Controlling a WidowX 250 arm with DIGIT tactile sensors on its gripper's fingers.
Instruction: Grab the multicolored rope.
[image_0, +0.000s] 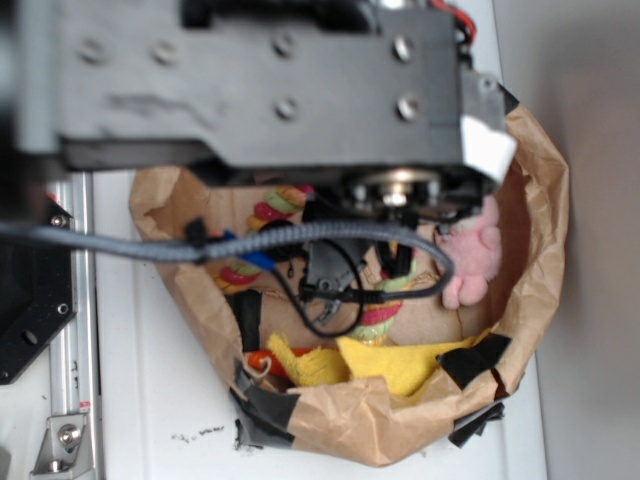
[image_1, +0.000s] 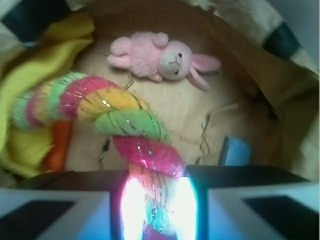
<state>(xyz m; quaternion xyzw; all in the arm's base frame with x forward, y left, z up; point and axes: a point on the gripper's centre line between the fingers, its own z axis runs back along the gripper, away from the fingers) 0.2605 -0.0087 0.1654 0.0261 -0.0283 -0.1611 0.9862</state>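
Between the two fingers at the bottom of the wrist view, the gripper (image_1: 156, 210) had the multicolored rope (image_1: 125, 120) pinched, its jaws drawn in against the strand on both sides, so the grasp looked made rather than merely approached. From there the rope ran up and left in an arch across the floor of the brown paper bag (image_1: 235, 115). Just beside its far bend lay the orange carrot toy (image_1: 59, 145) and the yellow cloth (image_1: 45, 60); farther back sat the pink bunny (image_1: 162, 61), apart from the rope. My judgement was that the closing step was finished, and the next move called for a straight lift, slow enough that the trailing end would not drag the cloth or carrot along.
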